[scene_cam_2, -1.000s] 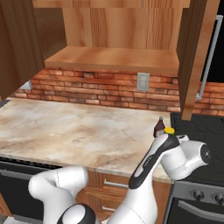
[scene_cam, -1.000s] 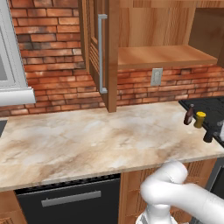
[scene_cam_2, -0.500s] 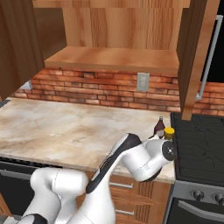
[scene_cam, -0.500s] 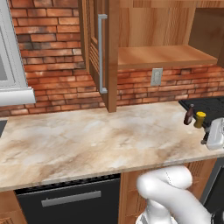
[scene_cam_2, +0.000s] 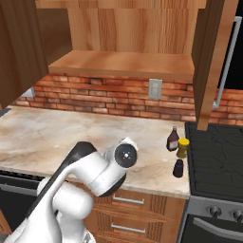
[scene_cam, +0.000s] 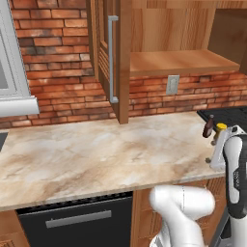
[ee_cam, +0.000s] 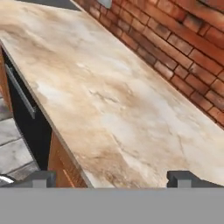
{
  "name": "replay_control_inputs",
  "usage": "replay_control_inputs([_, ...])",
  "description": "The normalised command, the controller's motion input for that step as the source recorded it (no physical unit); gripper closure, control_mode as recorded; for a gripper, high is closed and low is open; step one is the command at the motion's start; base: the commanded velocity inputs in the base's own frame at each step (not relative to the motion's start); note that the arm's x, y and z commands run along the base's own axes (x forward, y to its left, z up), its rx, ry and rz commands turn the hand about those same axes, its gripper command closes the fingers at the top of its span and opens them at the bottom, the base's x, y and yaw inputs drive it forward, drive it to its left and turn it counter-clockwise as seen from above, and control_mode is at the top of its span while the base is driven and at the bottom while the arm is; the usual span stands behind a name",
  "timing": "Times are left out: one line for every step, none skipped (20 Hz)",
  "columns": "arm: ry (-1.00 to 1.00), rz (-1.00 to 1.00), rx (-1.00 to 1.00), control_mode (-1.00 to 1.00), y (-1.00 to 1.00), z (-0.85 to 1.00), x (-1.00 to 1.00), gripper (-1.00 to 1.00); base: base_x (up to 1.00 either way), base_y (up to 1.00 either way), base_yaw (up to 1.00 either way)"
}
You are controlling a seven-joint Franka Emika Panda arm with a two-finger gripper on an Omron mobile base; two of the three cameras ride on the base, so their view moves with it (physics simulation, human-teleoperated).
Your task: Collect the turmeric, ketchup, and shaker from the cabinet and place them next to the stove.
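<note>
1. All three items stand in a tight cluster on the table (scene_cam_2: 95,128), just beside the stove (scene_cam_2: 216,156): the ketchup (scene_cam_2: 172,139) at the back, the turmeric (scene_cam_2: 182,147) right by it, and the shaker (scene_cam_2: 178,168) nearest the front edge.
2. That's exactly where the task wants them, so I'd call the placing done; they sit upright, close together, clear of the burners.
3. The cabinet (scene_cam_2: 118,66) hangs open above, its wood shelf bare, which fits the picture of everything having been brought down.
4. The gripper (ee_cam: 111,178) has its jaws spread wide, pinching nothing; between the two dark tips there's only marbled table and the brick wall (ee_cam: 183,48) beyond.
5. The hand looks along the table and away from the bottles, so the cluster lies off to the stove side, well apart from the jaws.
6. From the left side, the ketchup (scene_cam: 209,126) and turmeric (scene_cam: 221,128) peek out behind the white arm.
</note>
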Motion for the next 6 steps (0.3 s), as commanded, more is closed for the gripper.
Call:
replay_control_inputs([-0.16,0.00,-0.20,-1.00,0.92,0.91,-0.38,-1.00,0.00,0.00,0.00])
replay_control_inputs([-0.17,-0.01,-0.21,-1.00,0.86,0.94,-0.27,-1.00,0.00,0.00,0.00])
replay_control_inputs([-0.15,-0.02,-0.21,-1.00,0.85,0.90,-0.17,-1.00,0.00,0.00,0.00])
replay_control_inputs([-0.13,-0.02,-0.23,-1.00,0.85,0.92,-0.04,-1.00,0.00,0.00,0.00])
replay_control_inputs([-0.12,-0.01,-0.24,-1.00,0.80,0.92,0.00,-1.00,0.00,0.00,0.00])
replay_control_inputs([-0.09,0.00,-0.26,-1.00,0.74,0.95,0.00,-1.00,0.00,0.00,0.00])
